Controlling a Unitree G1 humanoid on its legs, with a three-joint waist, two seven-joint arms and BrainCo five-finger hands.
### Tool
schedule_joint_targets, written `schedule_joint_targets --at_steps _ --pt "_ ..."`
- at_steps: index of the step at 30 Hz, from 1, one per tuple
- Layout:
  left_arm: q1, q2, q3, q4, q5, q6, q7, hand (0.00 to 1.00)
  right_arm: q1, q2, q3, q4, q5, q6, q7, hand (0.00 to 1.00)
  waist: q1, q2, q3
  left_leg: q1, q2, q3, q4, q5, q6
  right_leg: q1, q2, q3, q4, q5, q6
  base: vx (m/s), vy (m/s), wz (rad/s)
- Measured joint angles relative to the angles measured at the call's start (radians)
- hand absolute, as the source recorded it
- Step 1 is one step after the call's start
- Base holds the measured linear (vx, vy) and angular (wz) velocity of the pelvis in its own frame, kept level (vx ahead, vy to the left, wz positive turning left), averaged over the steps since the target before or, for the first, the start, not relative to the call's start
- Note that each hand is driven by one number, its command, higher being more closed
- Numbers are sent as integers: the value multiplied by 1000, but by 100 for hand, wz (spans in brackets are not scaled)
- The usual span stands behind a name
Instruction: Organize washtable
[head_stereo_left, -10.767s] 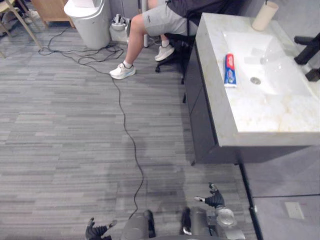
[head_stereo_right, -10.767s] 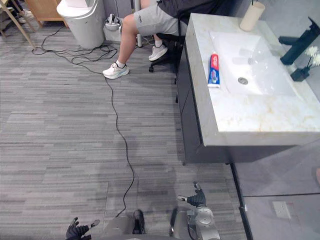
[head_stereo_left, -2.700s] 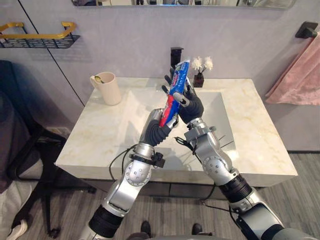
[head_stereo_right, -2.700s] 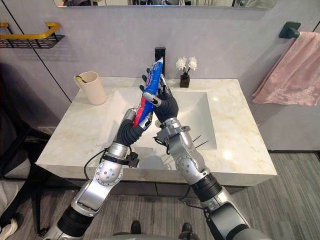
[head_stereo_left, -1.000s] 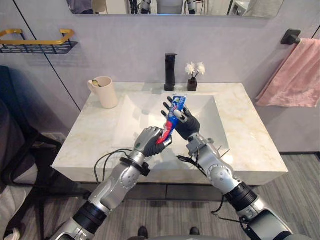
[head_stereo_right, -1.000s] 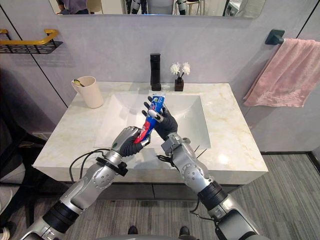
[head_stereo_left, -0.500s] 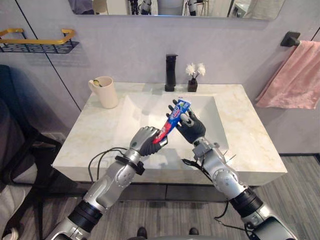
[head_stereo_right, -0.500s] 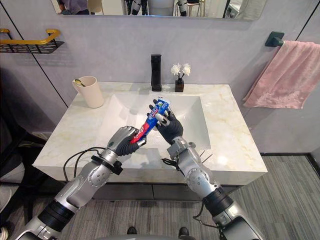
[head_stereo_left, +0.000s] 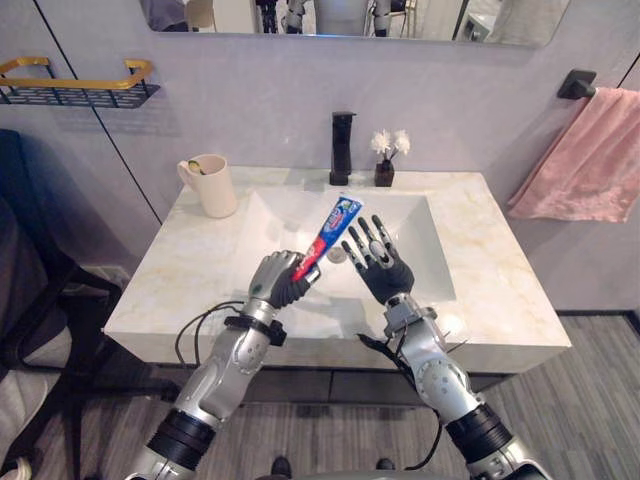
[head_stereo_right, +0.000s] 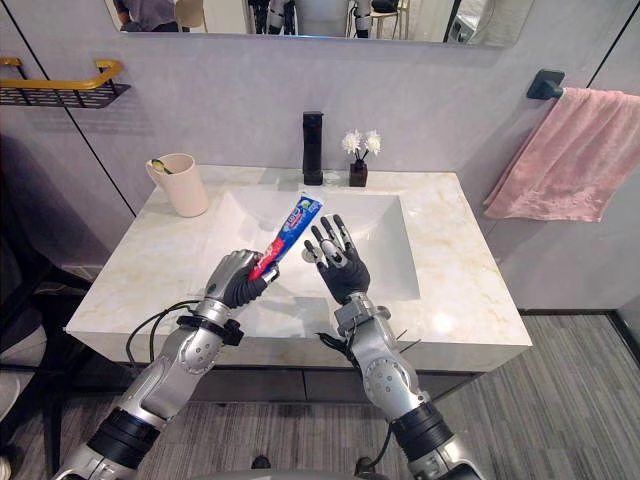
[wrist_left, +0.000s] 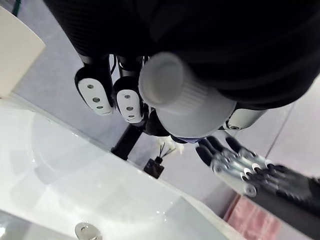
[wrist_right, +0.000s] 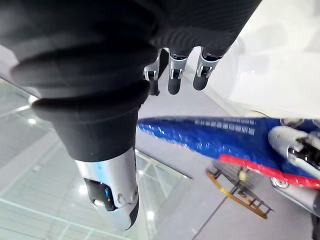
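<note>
— One hand or two on the toothpaste tube (head_stereo_left: 327, 236)?

— One. The left hand (head_stereo_left: 278, 280) has its fingers curled tight round the red cap end; in the left wrist view the white cap (wrist_left: 185, 95) pokes out of the fist. The right hand (head_stereo_left: 378, 262) is open, fingers straight and spread, palm turned toward the tube.

— Touching it?

— No, just beside it. From the right hand's fingertips the tube lies to the robot's left, with a clear gap between them.

— Which way does the tube run?

— Its long axis slants up from the left fist toward the robot's right and away from the body. The flat blue end is highest, held in the air over the sink basin (head_stereo_left: 300, 215), not resting on anything.

— Where would it go?

— My guess is the cream mug (head_stereo_left: 213, 184), upright on the surface (head_stereo_left: 190, 280) at the basin's back left corner. Something small sticks out of it; I cannot tell what.

— So which arm?

— The left. The mug lies to the left of the fist and farther back, well apart from the right hand, so the holding arm is the nearer one. The tube would need tipping toward upright as it goes over the rim
</note>
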Motion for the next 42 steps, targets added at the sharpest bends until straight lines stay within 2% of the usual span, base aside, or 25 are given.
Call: schedule_joint_targets --at_steps 6,15,22,24,27,32,33,42 --pt "63 -52 71 -58 -104 17 50 100 33 35 -43 23 -27 -17 -28 0 2 -6 -4 5 0 -4 0 0 0 0 -2 -4 15 -11 1 -6 0 1" --pt "64 -71 61 -127 -82 16 53 100 32 44 -38 23 -27 -16 -25 0 2 -11 -8 3 -1 -6 0 0 0 1 -3 -7 12 -10 1 0 0 0" --pt "54 -53 -70 -127 -59 11 -5 100 -22 36 21 40 -27 -12 -21 0 0 -9 -9 3 -1 -6 0 0 0 1 -3 -7 11 -10 1 0 0 0" --pt "47 -45 -116 -125 -39 -7 -30 100 -72 35 55 65 -27 -5 -9 0 0 -7 -13 2 0 -7 1 0 0 1 -3 -6 10 -10 2 0 0 0" --pt "6 -18 -180 -102 -31 -20 -39 100 -126 33 87 69 -26 3 -2 0 3 -7 -22 -10 0 -12 6 1 -1 3 -1 -9 -11 7 7 -4 -2 4" --pt "-63 26 -221 -58 -29 -26 -46 100 -186 28 102 104 -23 5 -2 0 2 -7 -22 -13 0 -11 7 1 -1 3 0 -7 -18 15 9 0 0 0" --pt "-78 38 -228 -50 -26 -27 -52 100 -194 20 107 111 -15 4 -2 100 2 -7 -22 -14 0 -11 7 1 -1 3 0 -7 -20 16 9 0 0 0" --pt "-135 101 -263 -25 -10 -34 -53 100 -255 -46 152 131 0 23 -2 100 2 -7 -22 -22 7 -12 7 0 -1 4 9 -7 -31 22 3 0 0 0"
